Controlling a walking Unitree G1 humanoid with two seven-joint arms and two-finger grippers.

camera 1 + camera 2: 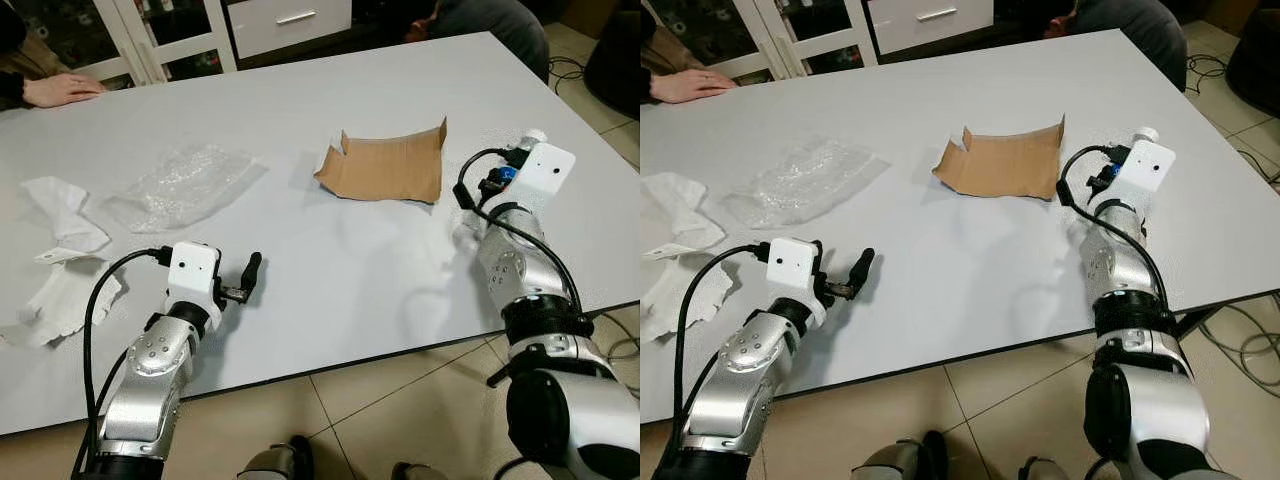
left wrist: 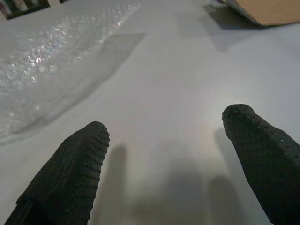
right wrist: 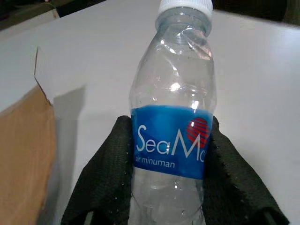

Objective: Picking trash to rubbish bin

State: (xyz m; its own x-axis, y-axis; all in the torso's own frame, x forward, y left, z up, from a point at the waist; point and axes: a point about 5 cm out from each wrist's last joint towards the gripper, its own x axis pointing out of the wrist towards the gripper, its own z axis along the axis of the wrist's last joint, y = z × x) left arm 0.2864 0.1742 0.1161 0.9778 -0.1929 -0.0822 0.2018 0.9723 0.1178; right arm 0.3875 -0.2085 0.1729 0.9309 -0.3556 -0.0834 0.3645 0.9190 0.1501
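A clear plastic water bottle with a blue label and a white cap stands at the table's right side. My right gripper is shut on its label band, one black finger on each side. From the head, the white cap peeks out behind my right wrist. My left gripper is open over bare table near the front left, nothing between its fingers. A curled brown cardboard piece lies mid-table. Crinkled clear bubble wrap lies left of it. White tissues lie at the far left.
The white table's front edge runs just before my arms, tiled floor below. A person's hand rests on the far left corner, and another person sits at the far right. White cabinets stand behind.
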